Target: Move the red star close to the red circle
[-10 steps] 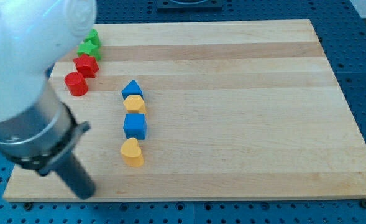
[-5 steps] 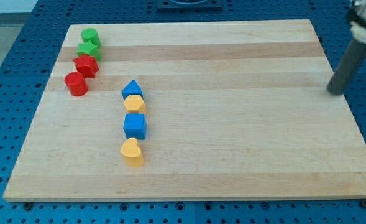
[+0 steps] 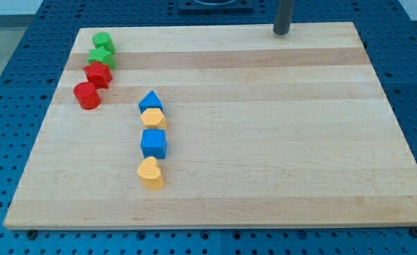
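At the view's top edge of the wooden board [image 3: 265, 142], my tip [image 3: 282, 32] rests well apart from every block, a bare rod holding nothing. Over at the view's upper left, the red star [image 3: 98, 74] sits just beside the red circle [image 3: 87, 95], apparently touching it.

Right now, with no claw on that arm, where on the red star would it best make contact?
No gripping: my tip only pushes. The red star already sits against the red circle, so little remains. If nudging, I'd probably press its upper-right side, toward the circle; the green blocks crowd its top.
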Available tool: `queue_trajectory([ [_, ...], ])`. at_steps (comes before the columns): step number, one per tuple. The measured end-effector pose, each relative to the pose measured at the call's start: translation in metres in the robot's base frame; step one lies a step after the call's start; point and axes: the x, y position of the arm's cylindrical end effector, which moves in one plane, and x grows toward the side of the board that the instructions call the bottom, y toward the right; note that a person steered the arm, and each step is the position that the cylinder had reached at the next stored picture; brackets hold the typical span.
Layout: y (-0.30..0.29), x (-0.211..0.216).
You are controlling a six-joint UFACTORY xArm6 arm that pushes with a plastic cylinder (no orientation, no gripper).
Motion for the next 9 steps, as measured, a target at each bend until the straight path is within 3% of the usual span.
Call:
queue_trajectory([
  [1, -0.1, 0.02],
  [2, -0.143, 0.072],
  [4, -0.267, 0.106],
  [6, -0.318, 0.111],
  [9, -0.324, 0.129],
])
